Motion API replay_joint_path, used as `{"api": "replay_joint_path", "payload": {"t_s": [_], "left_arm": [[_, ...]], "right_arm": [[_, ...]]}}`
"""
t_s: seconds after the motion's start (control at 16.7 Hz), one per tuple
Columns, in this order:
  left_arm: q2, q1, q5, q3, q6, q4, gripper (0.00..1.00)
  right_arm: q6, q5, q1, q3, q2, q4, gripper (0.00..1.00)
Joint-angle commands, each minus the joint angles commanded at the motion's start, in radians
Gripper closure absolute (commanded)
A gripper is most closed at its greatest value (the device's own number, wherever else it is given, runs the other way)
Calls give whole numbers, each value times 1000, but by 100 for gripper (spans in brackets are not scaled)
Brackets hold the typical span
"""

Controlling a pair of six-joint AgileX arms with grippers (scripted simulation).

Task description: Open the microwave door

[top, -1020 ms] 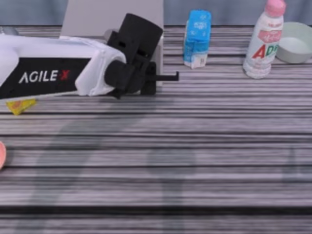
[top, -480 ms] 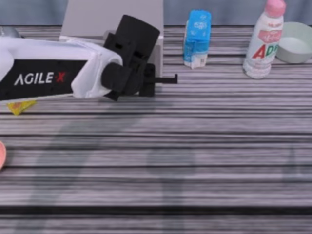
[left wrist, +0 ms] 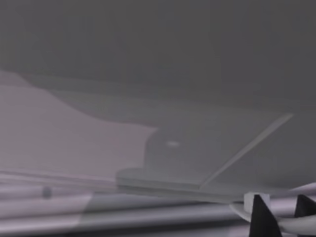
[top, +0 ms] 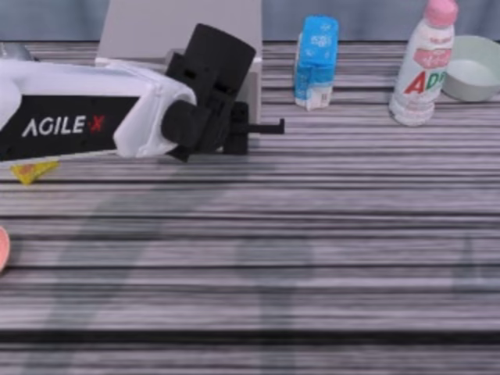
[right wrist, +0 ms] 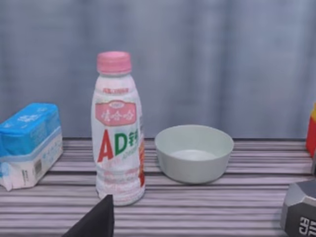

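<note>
Top view shows the microwave point(top: 183, 27) at the upper left of the frame, only its flat grey top and a sliver of its front edge visible. The left gripper point(top: 242, 129) sits just in front of that edge, the white AgileX arm reaching in from the left side of the frame. One dark finger pokes out toward the right; whether the fingers are spread or clenched on anything, I cannot tell (the wrist body hides the contact point).

Left wrist view is filled with a grey surface very close to the camera, which I take to be the microwave door point(left wrist: 197, 153). A thin pale line runs diagonally across it, and two dark fingertips point(left wrist: 261, 219) show at the lower right of the frame. Neither view shows clearly whether the door has begun to swing; I judge the opening is at most barely started, and most of the swing remains.

Right wrist view looks over things at the upper right of the top frame: a pink-capped bottle point(right wrist: 118, 131), a pale bowl point(right wrist: 194, 153) and a blue carton point(right wrist: 28, 143). The carton stands nearest the microwave and could lie near the door's arc. The right gripper's own state cannot be told.
</note>
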Motion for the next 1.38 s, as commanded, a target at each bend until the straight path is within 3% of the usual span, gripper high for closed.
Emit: {"api": "replay_joint_path", "payload": {"t_s": [1.38], "left_arm": [[-34,9,36,-50,48,29,100]], "right_arm": [[0,0,0,0,0,0,0]]}}
